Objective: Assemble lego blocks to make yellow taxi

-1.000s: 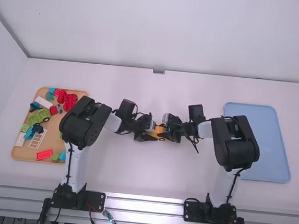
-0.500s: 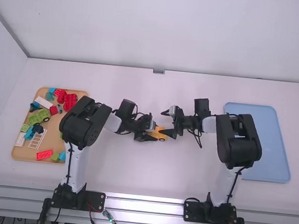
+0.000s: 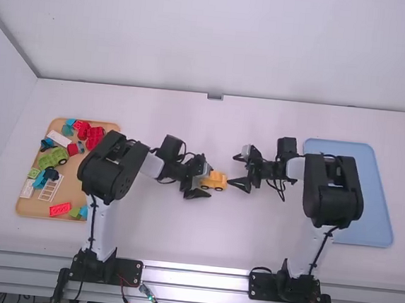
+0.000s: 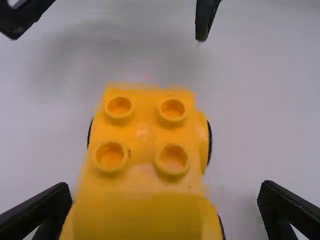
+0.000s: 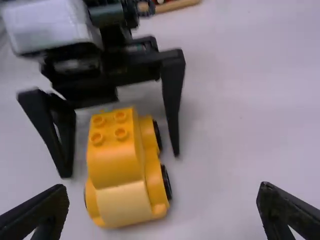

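Observation:
In the middle of the table stands the yellow taxi (image 3: 214, 180), a studded yellow block on a wheeled yellow base. My left gripper (image 3: 197, 181) is at its left end, fingers spread. The left wrist view has the taxi (image 4: 142, 150) between and beyond the wide-apart tips of the left gripper (image 4: 164, 200), touching neither. To the right of the taxi, my right gripper (image 3: 236, 170) is open and holds nothing. In the right wrist view the taxi (image 5: 120, 155) lies past the open right gripper (image 5: 162, 200), with the left gripper's fingers on either side of it.
A tan tray (image 3: 78, 196) at the left holds red, green, blue and white blocks, a wheeled green piece among them. A blue tray (image 3: 373, 209) lies at the right, partly under the right arm.
The right gripper has let go of the taxi and backed away to the right, opened. The left gripper has opened around the taxi, which now shows more fully.

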Controlling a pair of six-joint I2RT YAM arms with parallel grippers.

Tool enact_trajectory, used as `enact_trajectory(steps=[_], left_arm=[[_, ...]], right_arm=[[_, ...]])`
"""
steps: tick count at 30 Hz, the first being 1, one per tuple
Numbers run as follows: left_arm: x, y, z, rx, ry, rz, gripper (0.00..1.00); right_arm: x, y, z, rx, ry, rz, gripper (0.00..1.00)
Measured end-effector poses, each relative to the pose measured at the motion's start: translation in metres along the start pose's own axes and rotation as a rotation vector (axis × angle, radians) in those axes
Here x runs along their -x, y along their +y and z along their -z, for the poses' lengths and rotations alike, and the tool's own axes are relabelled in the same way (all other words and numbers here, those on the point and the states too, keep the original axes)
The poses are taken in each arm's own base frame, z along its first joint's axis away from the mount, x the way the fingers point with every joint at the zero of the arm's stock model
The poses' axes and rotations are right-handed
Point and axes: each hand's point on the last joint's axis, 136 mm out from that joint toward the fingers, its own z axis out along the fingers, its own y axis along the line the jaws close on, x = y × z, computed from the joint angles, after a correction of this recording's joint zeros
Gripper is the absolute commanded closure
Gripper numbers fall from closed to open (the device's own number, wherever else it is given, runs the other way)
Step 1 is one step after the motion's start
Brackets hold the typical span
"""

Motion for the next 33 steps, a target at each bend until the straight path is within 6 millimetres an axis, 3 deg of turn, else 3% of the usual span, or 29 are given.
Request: enact_trajectory(steps=[5, 9, 15, 16, 17, 19, 25, 27, 28, 31, 33], left_arm=[[0.003, -0.001, 0.033, 0.023, 0.064, 0.085, 0.01], [0.012, 0.005, 0.062, 0.070, 0.092, 0.120, 0.01], [0.040, 0.037, 0.125, 0.215, 0.084, 0.207, 0.01], [0.040, 0.037, 0.125, 0.215, 0.084, 0.207, 0.01], [0.046, 0.048, 0.142, 0.265, 0.068, 0.276, 0.01], [0.047, 0.056, 0.154, 0.301, 0.059, 0.352, 0.01], [0.034, 0.073, 0.183, 0.415, 0.068, 0.629, 0.01], [0.030, 0.073, 0.185, 0.429, 0.076, 0.675, 0.01], [0.029, 0.073, 0.185, 0.433, 0.077, 0.688, 0.01], [0.029, 0.073, 0.185, 0.438, 0.080, 0.705, 0.01], [0.029, 0.073, 0.184, 0.439, 0.081, 0.711, 0.01]], right_arm=[[-0.018, 0.009, -0.015, -0.005, 0.090, 0.041, 0.01], [-0.019, 0.014, -0.031, -0.006, 0.123, 0.081, 0.01], [-0.013, 0.017, -0.060, -0.015, 0.176, 0.139, 0.01], [-0.013, 0.017, -0.060, -0.015, 0.176, 0.139, 0.01], [-0.015, 0.019, -0.066, -0.020, 0.207, 0.129, 0.01], [-0.018, 0.023, -0.071, -0.019, 0.234, 0.121, 0.00], [-0.019, 0.027, -0.084, -0.025, 0.282, 0.125, 0.31], [-0.019, 0.025, -0.083, -0.035, 0.285, 0.117, 0.46], [-0.018, 0.023, -0.083, -0.041, 0.285, 0.114, 0.58], [-0.017, 0.021, -0.082, -0.047, 0.281, 0.108, 0.70], [-0.017, 0.020, -0.081, -0.051, 0.279, 0.107, 0.71]])
